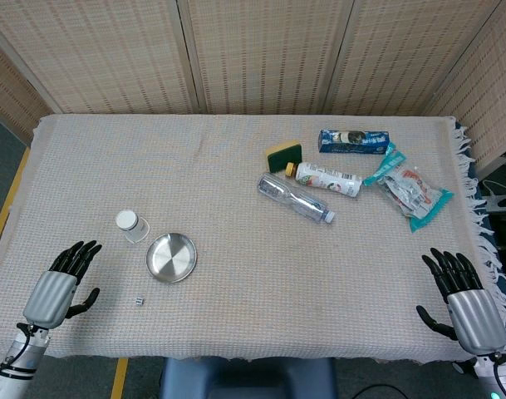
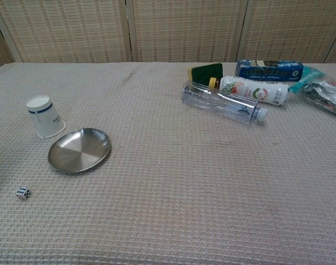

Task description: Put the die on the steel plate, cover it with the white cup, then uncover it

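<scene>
A small white die (image 1: 139, 300) (image 2: 23, 193) lies on the cloth near the table's front left. Just behind it and slightly right sits the round steel plate (image 1: 171, 257) (image 2: 79, 150), with nothing on it. The white cup (image 1: 130, 224) (image 2: 44, 117) stands upside down beside the plate's far left rim. My left hand (image 1: 61, 287) hovers over the front left edge, fingers spread, holding nothing, a short way left of the die. At the front right edge my right hand (image 1: 463, 301) is likewise open. The chest view shows neither hand.
At the back right lie a clear plastic bottle (image 1: 295, 198) (image 2: 223, 103), a white drink bottle (image 1: 327, 179) (image 2: 250, 90), a green sponge (image 1: 283, 155) (image 2: 206, 72), a blue box (image 1: 354, 140) (image 2: 268, 69) and snack packets (image 1: 409, 189). Woven screens stand behind the table.
</scene>
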Robot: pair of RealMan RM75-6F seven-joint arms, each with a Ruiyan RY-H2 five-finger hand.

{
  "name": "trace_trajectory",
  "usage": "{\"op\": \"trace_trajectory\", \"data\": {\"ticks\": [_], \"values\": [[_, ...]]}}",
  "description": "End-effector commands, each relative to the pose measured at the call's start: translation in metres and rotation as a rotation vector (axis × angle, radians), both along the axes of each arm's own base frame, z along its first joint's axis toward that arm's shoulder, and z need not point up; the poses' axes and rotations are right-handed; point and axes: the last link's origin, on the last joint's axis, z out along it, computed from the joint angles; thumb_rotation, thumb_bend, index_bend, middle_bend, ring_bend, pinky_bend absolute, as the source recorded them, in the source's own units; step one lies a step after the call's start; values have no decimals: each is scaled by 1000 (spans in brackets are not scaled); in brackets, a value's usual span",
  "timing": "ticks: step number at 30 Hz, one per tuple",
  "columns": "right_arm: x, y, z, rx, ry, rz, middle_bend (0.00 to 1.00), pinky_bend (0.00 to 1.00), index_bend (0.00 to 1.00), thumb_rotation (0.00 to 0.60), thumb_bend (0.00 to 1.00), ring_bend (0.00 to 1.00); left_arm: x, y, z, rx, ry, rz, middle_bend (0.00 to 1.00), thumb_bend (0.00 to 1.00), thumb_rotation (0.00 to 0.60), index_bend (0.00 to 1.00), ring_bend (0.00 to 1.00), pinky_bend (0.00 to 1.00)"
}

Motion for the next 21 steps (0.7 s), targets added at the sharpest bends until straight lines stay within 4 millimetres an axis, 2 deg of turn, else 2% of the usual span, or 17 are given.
{"op": "trace_trajectory", "data": {"ticks": [1, 2, 4, 7, 9, 10, 13, 18, 21], "values": [[2, 0, -1, 7, -4, 4, 0, 0, 0, 533, 186, 0, 1, -3, -4, -8, 18, -8, 18, 371, 600, 0, 0, 177], [2, 0, 0, 3, -6, 6, 0, 0, 0, 533, 186, 0, 2, -4, -7, -16, 23, -11, 38, 373, 600, 0, 7, 223], [2, 0, 2, -5, -7, 7, 0, 0, 0, 533, 186, 0, 5, -8, -15, -36, 34, -31, 135, 374, 600, 4, 96, 366], [2, -1, 2, -10, -10, 7, 0, 0, 0, 533, 186, 0, 10, -14, -31, -90, 32, -67, 503, 375, 600, 68, 501, 735], [1, -2, 1, -4, -7, 2, 0, 0, 0, 532, 187, 0, 11, -17, -43, -141, 34, -75, 726, 376, 600, 143, 703, 889], [0, -3, 1, -1, -5, -1, 0, 0, 0, 533, 187, 0, 11, -18, -47, -159, 33, -77, 800, 377, 600, 180, 765, 933], [0, -4, -1, 4, -1, -7, 0, 0, 0, 533, 187, 0, 10, -17, -61, -194, 52, -84, 924, 378, 600, 275, 875, 998], [0, -4, -2, 15, 3, -16, 0, 0, 0, 533, 187, 0, 9, -9, -74, -235, 71, -70, 996, 378, 600, 306, 954, 1000], [-1, -4, -2, 13, 5, -19, 0, 0, 0, 533, 187, 0, 6, -7, -82, -252, 101, -61, 1000, 378, 600, 314, 965, 1000]]}}
